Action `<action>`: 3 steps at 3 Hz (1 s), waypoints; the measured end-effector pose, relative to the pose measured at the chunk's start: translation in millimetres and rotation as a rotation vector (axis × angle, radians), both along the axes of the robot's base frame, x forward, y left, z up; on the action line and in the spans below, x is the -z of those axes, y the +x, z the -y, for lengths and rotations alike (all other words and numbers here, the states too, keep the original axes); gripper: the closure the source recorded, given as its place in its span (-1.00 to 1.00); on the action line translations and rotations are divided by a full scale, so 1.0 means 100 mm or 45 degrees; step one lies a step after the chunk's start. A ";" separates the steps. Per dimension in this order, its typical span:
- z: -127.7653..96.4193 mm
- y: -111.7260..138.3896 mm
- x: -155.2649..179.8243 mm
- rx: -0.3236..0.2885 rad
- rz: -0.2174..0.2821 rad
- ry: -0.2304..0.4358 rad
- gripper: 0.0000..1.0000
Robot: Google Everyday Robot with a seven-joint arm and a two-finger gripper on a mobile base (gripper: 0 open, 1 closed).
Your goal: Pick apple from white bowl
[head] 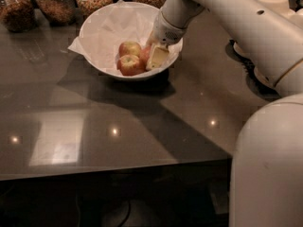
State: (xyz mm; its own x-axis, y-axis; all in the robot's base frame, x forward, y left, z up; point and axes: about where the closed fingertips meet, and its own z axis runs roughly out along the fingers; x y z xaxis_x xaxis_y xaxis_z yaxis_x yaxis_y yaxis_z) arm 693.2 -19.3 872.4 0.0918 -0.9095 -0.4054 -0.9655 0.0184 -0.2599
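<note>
The white bowl [102, 27], lined with crinkled white paper, stands at the back of the dark table. Three apples lie in its right half. A paler yellow-red one [129, 48] is at the back and an orange-red one [131, 65] at the front. The reddest apple [144, 55] is on the right, partly hidden. My gripper [156, 56] reaches down into the bowl from the right, pressed right against this red apple and covering its right side. I cannot tell whether it holds the apple.
Several glass jars of nuts and grains [57, 4] stand behind the bowl along the table's back edge. My white arm [236, 22] crosses the right side, and the robot body [270, 164] fills the lower right. White stacked items [277, 4] sit at the far right.
</note>
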 end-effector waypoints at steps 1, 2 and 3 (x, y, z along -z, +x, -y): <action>0.02 -0.05 -0.19 -0.015 0.037 -0.011 1.00; 0.04 -0.12 -0.45 -0.034 0.083 -0.017 1.00; 0.05 -0.20 -0.73 -0.058 0.133 -0.021 1.00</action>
State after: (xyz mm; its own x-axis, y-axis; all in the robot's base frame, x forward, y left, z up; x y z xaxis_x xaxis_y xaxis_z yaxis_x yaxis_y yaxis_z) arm 672.7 -24.6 945.4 0.1737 -0.9101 -0.3763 -0.9329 -0.0297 -0.3589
